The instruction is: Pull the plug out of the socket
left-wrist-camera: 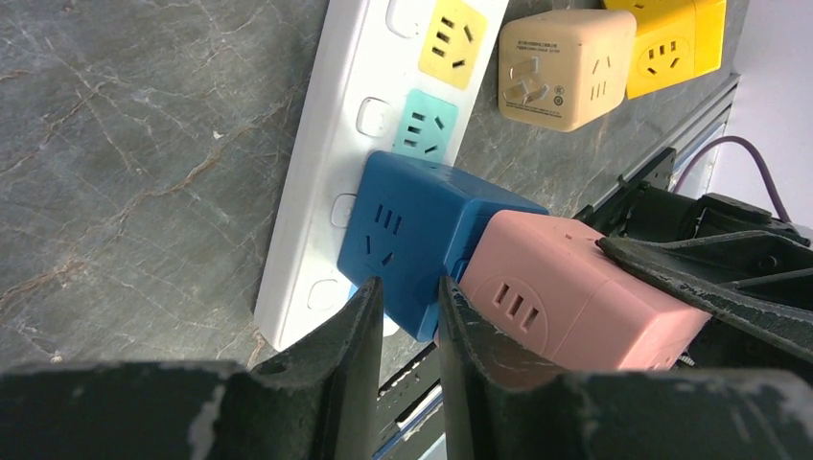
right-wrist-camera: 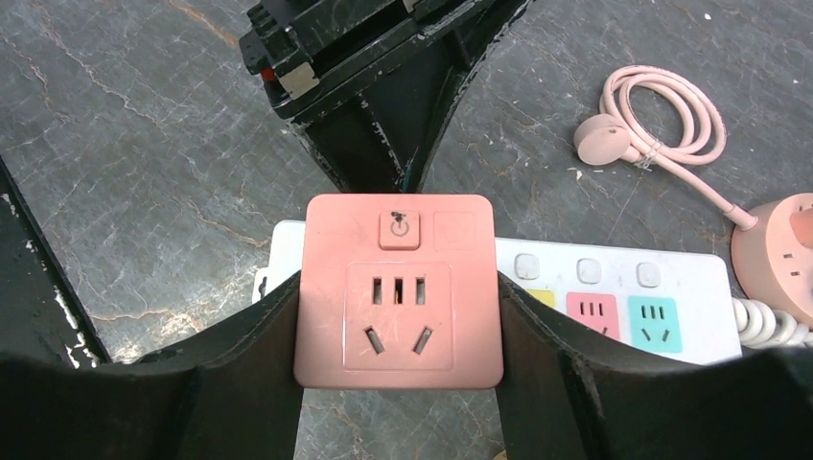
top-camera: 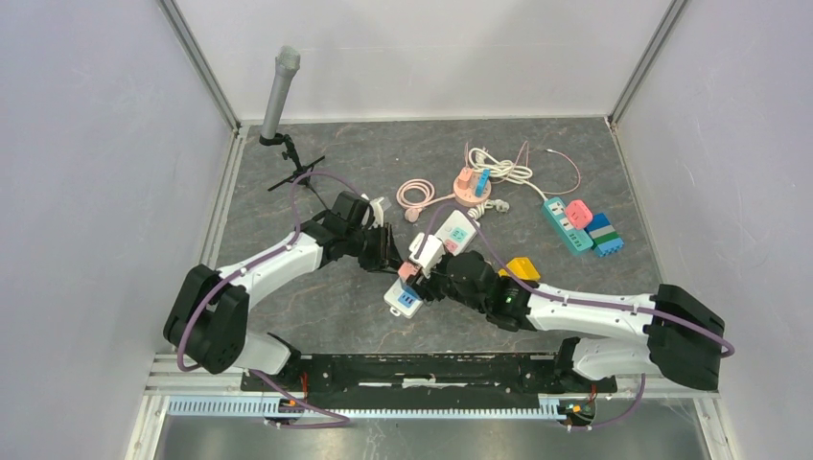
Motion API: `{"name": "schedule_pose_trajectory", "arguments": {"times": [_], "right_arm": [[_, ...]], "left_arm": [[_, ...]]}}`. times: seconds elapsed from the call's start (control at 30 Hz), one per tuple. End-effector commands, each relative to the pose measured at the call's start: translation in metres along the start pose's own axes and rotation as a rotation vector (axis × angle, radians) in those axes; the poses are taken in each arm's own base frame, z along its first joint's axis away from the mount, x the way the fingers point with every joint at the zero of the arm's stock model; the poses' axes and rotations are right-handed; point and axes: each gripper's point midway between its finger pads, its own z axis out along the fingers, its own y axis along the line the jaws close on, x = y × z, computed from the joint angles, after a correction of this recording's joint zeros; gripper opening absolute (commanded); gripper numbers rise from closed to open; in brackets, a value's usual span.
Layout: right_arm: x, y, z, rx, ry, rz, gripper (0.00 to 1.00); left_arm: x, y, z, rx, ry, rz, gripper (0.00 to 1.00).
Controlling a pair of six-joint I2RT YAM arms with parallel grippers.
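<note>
A white power strip (top-camera: 452, 233) lies slantwise mid-table; it also shows in the left wrist view (left-wrist-camera: 326, 153) and the right wrist view (right-wrist-camera: 614, 307). A pink cube plug (top-camera: 410, 271) sits over its near end, next to a blue cube plug (top-camera: 406, 303) that is plugged into the strip. My right gripper (right-wrist-camera: 398, 286) is shut on the pink cube (right-wrist-camera: 398, 316), one finger on each side. I cannot tell whether its pins are still in the socket. My left gripper (left-wrist-camera: 407, 287) is shut to a narrow gap, empty, with its tips at the blue cube (left-wrist-camera: 412, 240) and the strip's end beside the pink cube (left-wrist-camera: 575, 297).
A beige cube (left-wrist-camera: 566, 67) and a yellow cube (top-camera: 522, 268) lie right of the strip. Behind are a round pink socket (top-camera: 472, 187), a white cable (top-camera: 503, 168), a coiled pink cable (top-camera: 417, 196), and a teal strip (top-camera: 566, 223). A microphone stand (top-camera: 278, 96) is at the back left.
</note>
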Motion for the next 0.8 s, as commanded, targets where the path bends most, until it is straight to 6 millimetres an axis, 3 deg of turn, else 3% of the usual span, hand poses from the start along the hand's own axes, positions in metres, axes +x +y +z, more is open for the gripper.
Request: {"name": "schedule_pose_trajectory", "arguments": {"times": [0.0, 0.23, 0.47, 0.57, 0.77], "right_arm": [[-0.17, -0.009, -0.044, -0.042, -0.601, 0.088, 0.0], [-0.207, -0.025, -0.076, -0.068, -0.773, 0.241, 0.0], [-0.209, -0.033, -0.082, -0.043, -0.778, 0.26, 0.0], [-0.205, -0.043, -0.087, 0.008, -0.758, 0.251, 0.0], [-0.199, -0.06, -0.102, 0.096, -0.742, 0.278, 0.0]], "left_arm": [[0.078, 0.077, 0.016, -0.31, 0.216, -0.069, 0.33], [0.081, 0.078, 0.016, -0.311, 0.223, -0.069, 0.32], [0.074, 0.071, 0.015, -0.293, 0.198, -0.071, 0.34], [0.056, 0.052, 0.011, -0.244, 0.15, -0.048, 0.37], [-0.008, -0.003, -0.014, -0.159, -0.007, 0.034, 0.45]]}}
